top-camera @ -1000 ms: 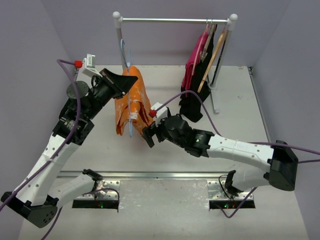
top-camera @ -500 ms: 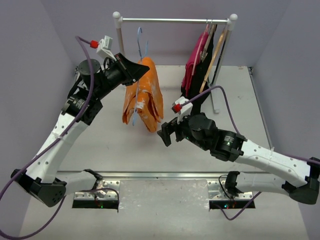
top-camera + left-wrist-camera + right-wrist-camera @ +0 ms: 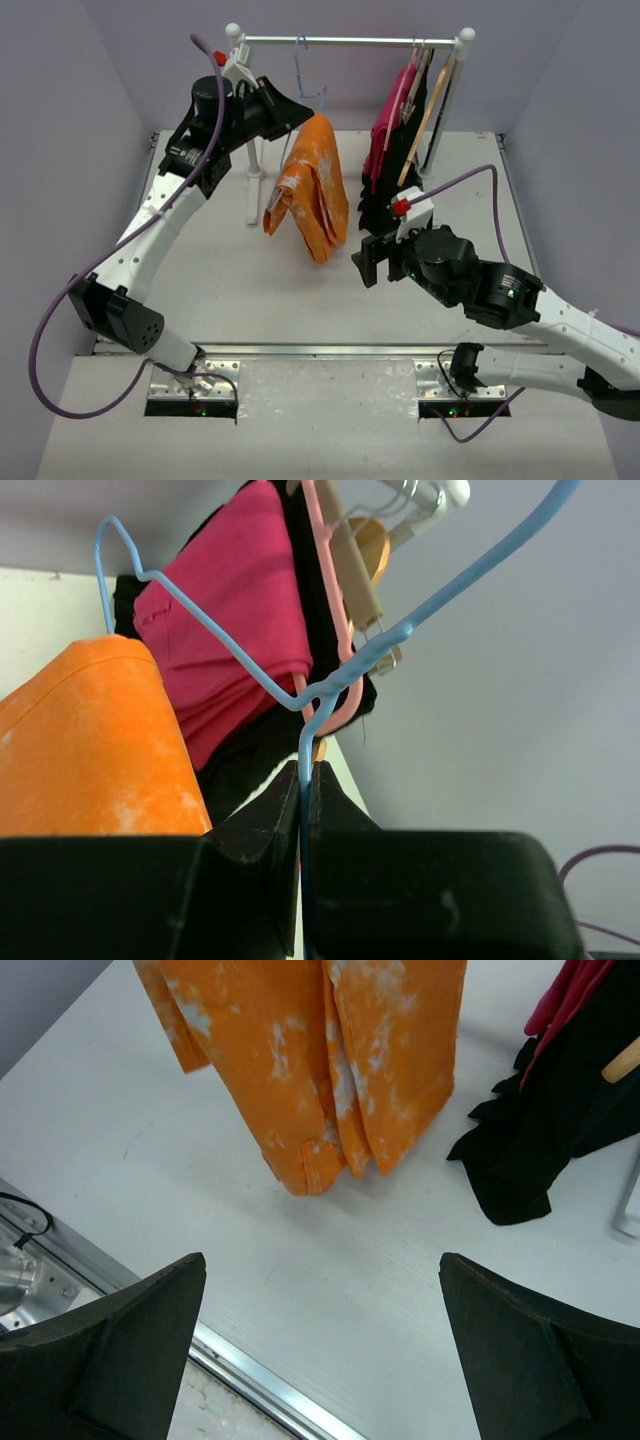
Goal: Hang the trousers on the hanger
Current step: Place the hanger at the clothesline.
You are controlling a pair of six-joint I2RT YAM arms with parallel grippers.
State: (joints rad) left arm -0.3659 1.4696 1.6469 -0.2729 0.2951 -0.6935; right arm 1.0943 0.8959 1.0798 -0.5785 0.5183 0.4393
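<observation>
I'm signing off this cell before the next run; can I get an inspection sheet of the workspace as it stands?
Surface: white table, no spills seen.
Job's things: orange trousers draped over the blue wire hanger, raised beside the clothes rack.
Clutter: pink garment, black garment and wooden hanger on the rack.
Grippers: left gripper shut on the hanger; right gripper open, holding nothing.
Cables: purple cables loop off both arms, clear of the trousers.
Surroundings: lavender walls on three sides.
</observation>
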